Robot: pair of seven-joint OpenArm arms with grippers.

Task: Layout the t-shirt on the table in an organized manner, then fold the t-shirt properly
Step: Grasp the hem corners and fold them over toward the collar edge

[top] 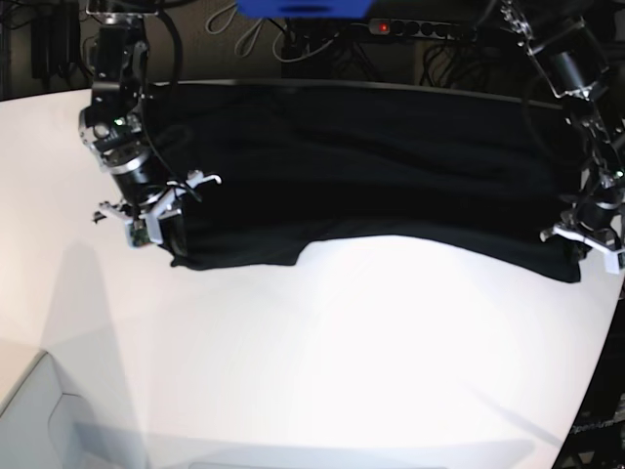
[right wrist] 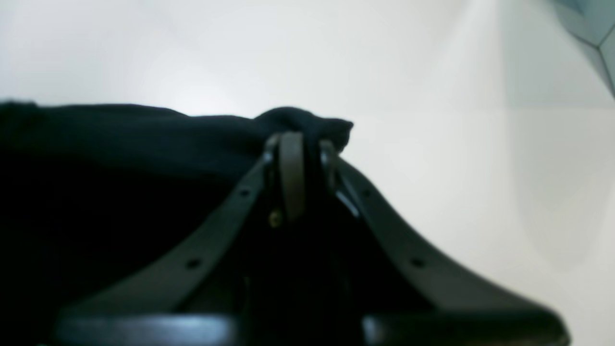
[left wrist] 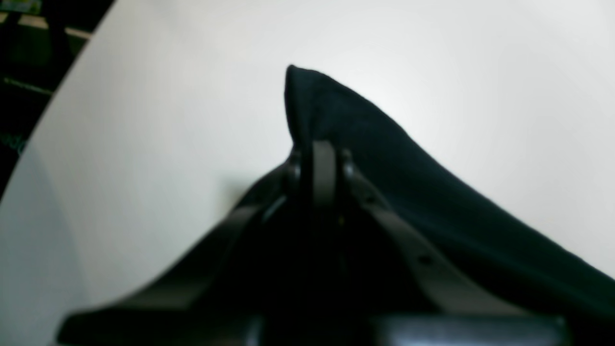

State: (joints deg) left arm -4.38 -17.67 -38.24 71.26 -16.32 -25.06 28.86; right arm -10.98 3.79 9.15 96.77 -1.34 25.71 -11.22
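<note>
Left wrist view is showing the left gripper (left wrist: 323, 158) with its jaws pinched together on a peaked fold of the t-shirt (left wrist: 432, 192), black cloth running away down to the right over the white table (left wrist: 144, 120). Its partner, the right gripper (right wrist: 298, 158), is doing the same in its own wrist view: jaws drawn tight on a bunched corner of cloth, the rest of the shirt filling the left of that picture.

From the base camera the t-shirt (top: 371, 166) is hanging between the two arms as a wide black band, the far part resting along the back of the table (top: 322, 371) and the near edge sagging in a curve in the middle. No print is showing, only plain black.

What could go wrong, as I judge it: each hold is on a small pinch of fabric, so a sharp pull apart could slip a corner out and drop that side in a heap. Uneven lowering could leave the sagging middle folding under itself and creasing.

Cables and a power strip (top: 410, 27) are lying just behind the table, close to the shirt's far edge; cloth dragged backward could snag there. A pale grey box-like object is standing at the near left corner of the table.
</note>
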